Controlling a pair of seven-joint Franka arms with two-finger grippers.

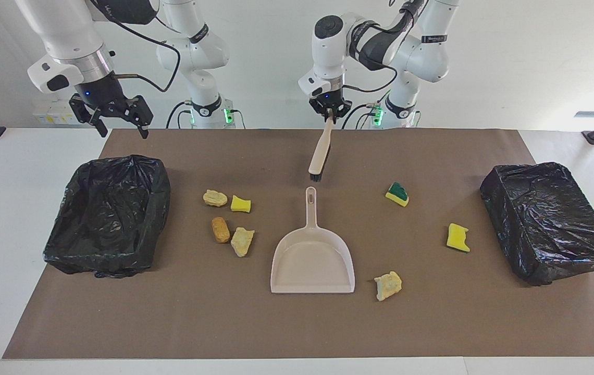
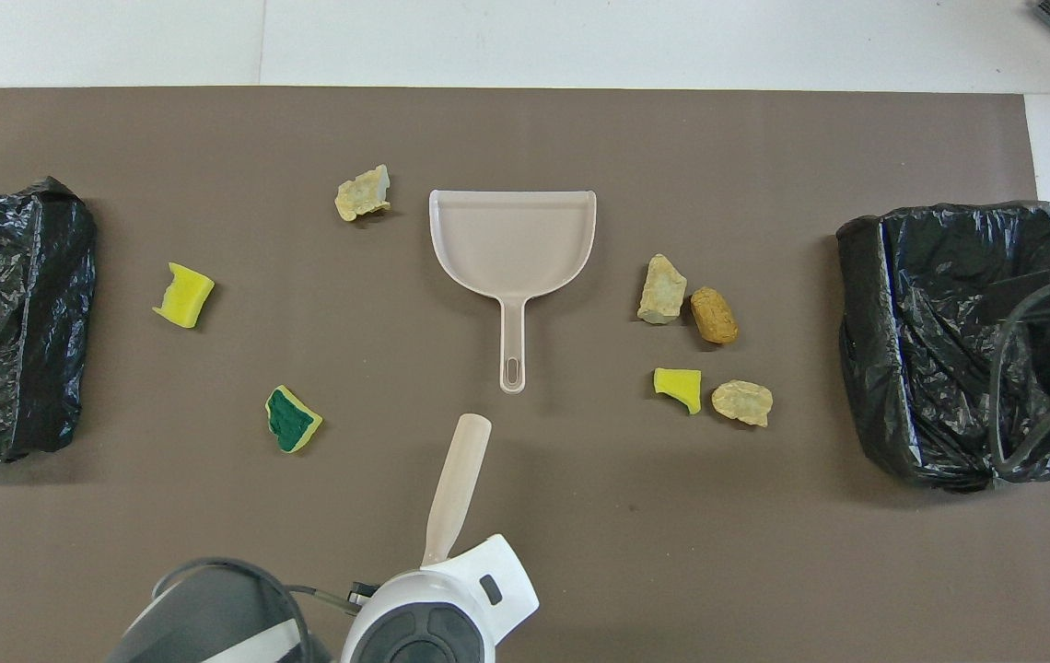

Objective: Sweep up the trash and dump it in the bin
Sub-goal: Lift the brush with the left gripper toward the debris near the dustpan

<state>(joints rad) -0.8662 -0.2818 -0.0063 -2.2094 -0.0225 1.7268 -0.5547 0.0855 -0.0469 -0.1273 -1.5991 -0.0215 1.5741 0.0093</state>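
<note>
Left hand (image 1: pixel 331 115) clamps our raised brush (image 1: pixel 321 154); right hand (image 1: pixel 118 117) gapes empty; scraps (image 1: pixel 243 241) unswept at the dustpan's (image 1: pixel 312 259) three and nine o'clock

facing cam: high, looks toward robots at 12 o'clock | overhead cam: above robots, steeply down | shared: brown mat (image 1: pixel 432 323), dustpan (image 2: pixel 512 241), half-turn apart

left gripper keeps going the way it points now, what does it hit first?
Pointing down, the left gripper is shut on the brush, raised clear of the mat. Its bristles would likely land on bare mat nearer the robots than the dustpan handle; depth uncertain.
</note>
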